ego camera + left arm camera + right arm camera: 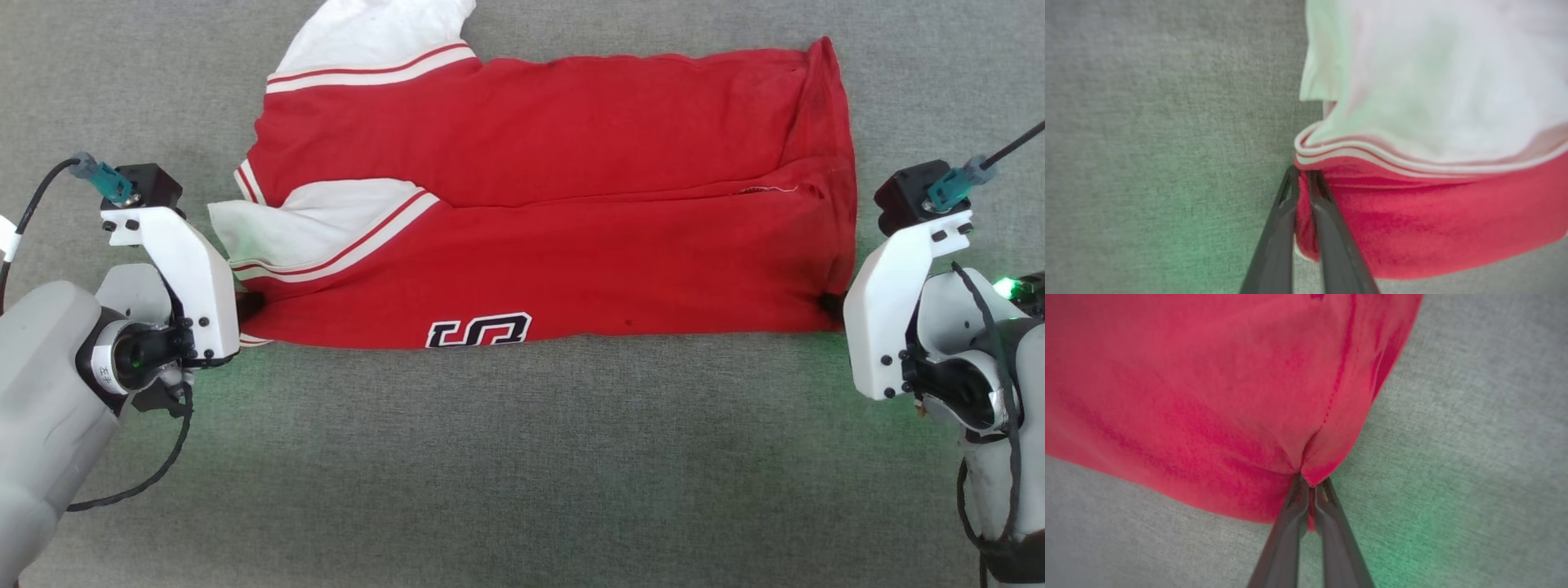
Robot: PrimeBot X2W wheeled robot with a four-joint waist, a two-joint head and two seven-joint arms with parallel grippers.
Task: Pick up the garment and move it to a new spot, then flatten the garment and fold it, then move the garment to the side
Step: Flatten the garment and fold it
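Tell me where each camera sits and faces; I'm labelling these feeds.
Head view: on the robot's head, looking down at the garment on the grey surface; both forearms show, left hand and right hand at its near corners.
Left wrist view: on the left wrist, looking along its fingers, shut on the garment's red edge by a white sleeve.
Right wrist view: on the right wrist, along its fingers, shut on a red corner.
Shared by all: garment, grey surface.

Grey woven surface (522, 457), green glow
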